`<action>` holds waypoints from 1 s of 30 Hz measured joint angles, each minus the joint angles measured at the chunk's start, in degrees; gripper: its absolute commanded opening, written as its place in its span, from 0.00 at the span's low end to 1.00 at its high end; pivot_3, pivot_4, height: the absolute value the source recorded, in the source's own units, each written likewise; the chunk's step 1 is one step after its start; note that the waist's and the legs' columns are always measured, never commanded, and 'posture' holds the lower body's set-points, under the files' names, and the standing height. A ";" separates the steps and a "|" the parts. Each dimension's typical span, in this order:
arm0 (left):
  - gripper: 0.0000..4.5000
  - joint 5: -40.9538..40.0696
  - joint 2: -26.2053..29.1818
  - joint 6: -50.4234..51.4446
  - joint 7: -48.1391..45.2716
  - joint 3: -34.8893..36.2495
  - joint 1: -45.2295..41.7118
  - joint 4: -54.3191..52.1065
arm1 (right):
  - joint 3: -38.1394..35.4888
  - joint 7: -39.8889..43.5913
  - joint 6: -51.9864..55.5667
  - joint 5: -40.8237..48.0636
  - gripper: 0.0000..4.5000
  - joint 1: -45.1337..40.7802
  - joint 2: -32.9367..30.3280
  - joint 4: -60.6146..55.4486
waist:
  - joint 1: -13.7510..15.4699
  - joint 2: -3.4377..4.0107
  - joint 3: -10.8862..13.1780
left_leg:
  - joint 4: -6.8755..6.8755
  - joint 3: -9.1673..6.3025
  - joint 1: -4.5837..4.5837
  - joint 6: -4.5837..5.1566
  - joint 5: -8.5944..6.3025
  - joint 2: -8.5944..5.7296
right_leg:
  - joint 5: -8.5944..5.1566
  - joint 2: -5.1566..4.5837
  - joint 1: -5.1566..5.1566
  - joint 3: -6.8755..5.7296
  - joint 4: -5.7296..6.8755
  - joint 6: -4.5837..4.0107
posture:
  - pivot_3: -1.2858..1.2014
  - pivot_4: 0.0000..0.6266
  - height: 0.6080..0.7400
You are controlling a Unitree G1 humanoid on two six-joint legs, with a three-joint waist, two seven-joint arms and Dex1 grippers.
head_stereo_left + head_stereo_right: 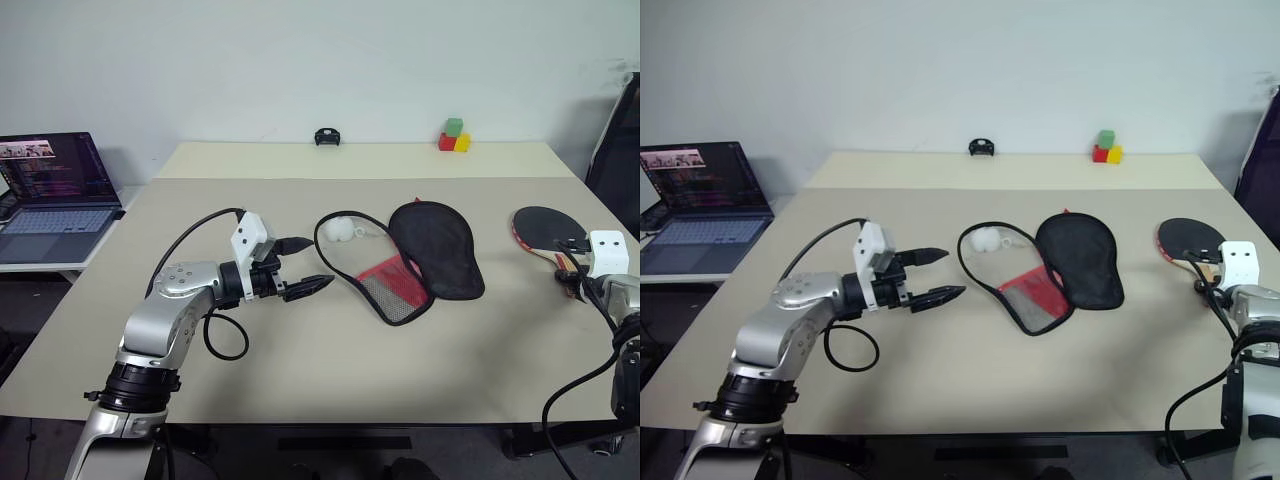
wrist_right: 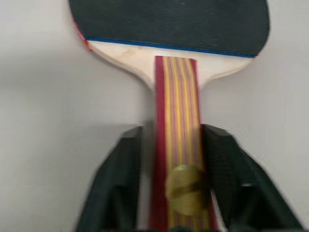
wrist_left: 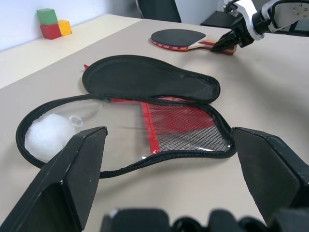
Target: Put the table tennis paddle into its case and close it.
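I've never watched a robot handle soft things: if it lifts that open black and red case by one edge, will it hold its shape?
Probably not. The case lies flat with its lid folded open, so it likely sags. Its mesh pocket looks thin and limp. The white ball inside may roll out.

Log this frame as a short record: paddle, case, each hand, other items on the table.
paddle: table tennis paddle flat on the table's right side, outside the case
case: case unzipped, lying open mid-table, a white ball inside
right hand: right hand closing around the paddle's handle, fingers on either side
left hand: left hand open, held beside the case, holding nothing
other: coloured blocks at the far edge; laptop off to the left
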 measured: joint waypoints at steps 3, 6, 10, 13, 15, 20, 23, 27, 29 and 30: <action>1.00 0.01 -0.04 0.00 -0.01 -0.01 -0.07 0.04 | 0.01 0.13 -0.03 0.02 0.39 0.00 -0.08 0.38 | 0.00 0.00 0.00 | 0.00 0.00 0.00 0.00 0.00 0.00 | 0.00 0.00 0.00 -0.01 0.00 0.00 | 0.52 0.24 1.00; 1.00 0.01 -0.06 -0.01 -0.02 -0.01 -0.10 0.05 | 0.00 0.29 0.26 0.16 0.28 0.01 -0.09 0.32 | 0.00 0.00 0.00 | 0.00 0.00 0.00 0.00 0.00 0.00 | 0.00 0.00 0.01 -0.01 0.00 0.00 | 0.52 0.24 1.00; 1.00 0.01 -0.13 -0.04 -0.02 -0.05 -0.10 0.05 | 0.25 1.70 3.04 0.41 0.28 2.61 -0.21 -4.69 | 0.04 0.00 0.00 | -0.01 -0.03 -0.01 0.00 0.00 0.01 | 0.00 0.00 0.02 -0.04 -0.02 0.00 | 0.52 0.24 1.00; 1.00 0.00 -0.35 -0.06 -0.05 -0.17 -0.03 0.03 | 0.20 4.40 9.79 1.82 0.28 10.52 -0.68 -18.60 | 0.15 0.00 -0.01 | 0.00 -0.09 -0.06 0.01 -0.01 0.03 | 0.00 0.00 0.02 -0.08 -0.03 0.00 | 0.52 0.24 1.00; 1.00 0.01 -0.74 -0.08 -0.14 -0.44 0.07 0.22 | -1.20 5.19 17.64 4.18 0.28 19.35 -0.90 -33.98 | 0.26 0.00 -0.02 | 0.01 -0.14 -0.08 0.01 -0.01 0.05 | -0.01 0.01 0.01 -0.12 -0.03 0.01 | 0.52 0.24 1.00; 1.00 0.07 -1.43 -0.39 -1.29 -1.35 -0.62 1.65 | -7.59 4.88 39.05 11.37 0.28 37.47 0.63 -68.07 | 0.57 0.04 -0.07 | 0.02 -0.25 -0.09 0.08 -0.06 0.08 | -0.01 0.05 0.01 -0.15 0.01 0.01 | 0.52 0.24 1.00; 1.00 0.20 -2.38 -1.27 -2.09 -1.90 -1.27 2.69 | -12.13 3.11 49.52 14.39 0.28 42.95 3.95 -81.28 | 0.48 0.03 -0.07 | 0.03 -0.25 0.01 0.09 -0.06 0.05 | -0.01 0.04 0.07 -0.13 0.07 0.01 | 0.52 0.24 1.00; 1.00 0.67 -3.13 -2.33 -2.82 -2.85 -2.54 4.62 | -15.54 1.25 58.08 16.57 0.28 45.36 7.43 -90.73 | 0.48 0.03 -0.07 | 0.00 -0.25 0.23 0.10 -0.06 0.01 | -0.01 0.04 0.23 -0.12 0.08 0.01 | 0.52 0.24 1.00; 1.00 0.90 -3.52 -2.55 -3.39 -3.36 -3.06 5.28 | -16.13 0.53 60.62 16.84 0.28 45.57 9.02 -93.16 | 0.47 0.03 -0.07 | -0.01 -0.25 0.24 0.10 -0.06 0.00 | -0.01 0.04 0.24 -0.12 0.07 0.01 | 0.52 0.24 1.00; 1.00 0.96 -3.61 -2.60 -3.58 -3.54 -3.16 5.49 | -16.11 0.19 61.12 16.91 0.28 45.69 9.23 -93.69 | 0.46 0.03 -0.07 | -0.01 -0.25 0.24 0.09 -0.06 0.00 | -0.01 0.04 0.24 -0.11 0.07 0.01 | 0.52 0.24 1.00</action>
